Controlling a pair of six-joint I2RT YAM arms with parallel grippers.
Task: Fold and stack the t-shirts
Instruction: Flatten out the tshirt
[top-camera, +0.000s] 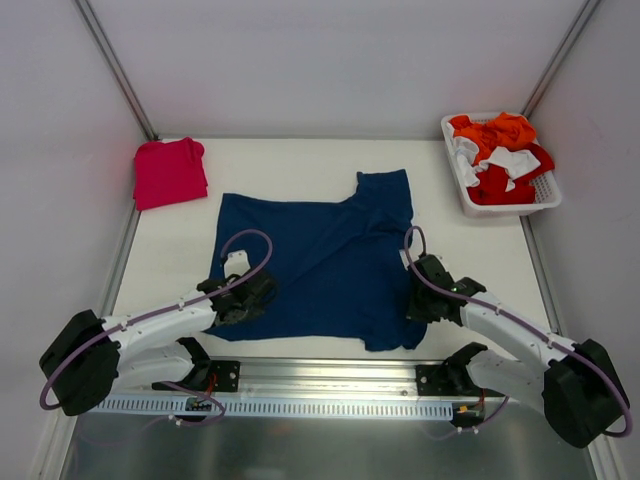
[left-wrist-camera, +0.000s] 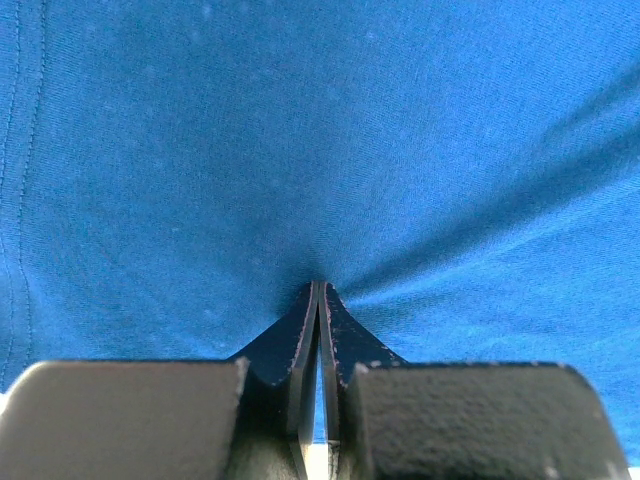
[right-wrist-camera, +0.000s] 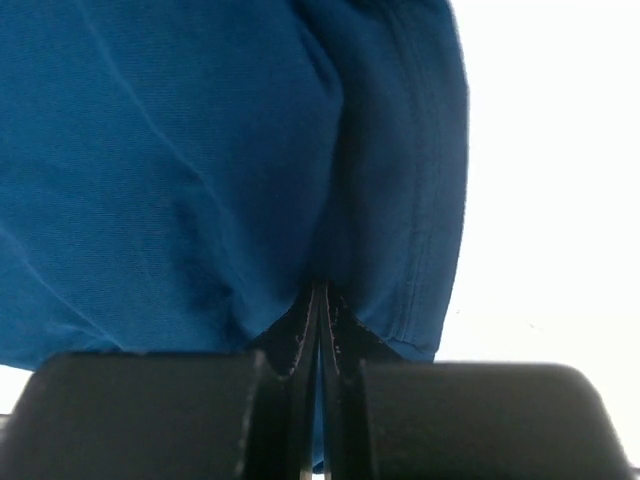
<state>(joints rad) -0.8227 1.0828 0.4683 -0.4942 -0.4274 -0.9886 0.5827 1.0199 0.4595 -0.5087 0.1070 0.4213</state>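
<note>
A navy blue t-shirt lies spread across the middle of the white table, one part reaching toward the back right. Near its front left part, my left gripper is shut, pinching the cloth. In the left wrist view creases run out from the closed gripper into the navy t-shirt. My right gripper is shut on the shirt's right edge. The right wrist view shows the gripper pinching the navy t-shirt beside its stitched hem. A pinkish-red t-shirt lies folded at the back left corner.
A white basket heaped with orange, red and white clothes stands at the back right. Grey walls and metal posts close in the table on three sides. The arms' mounting rail runs along the near edge.
</note>
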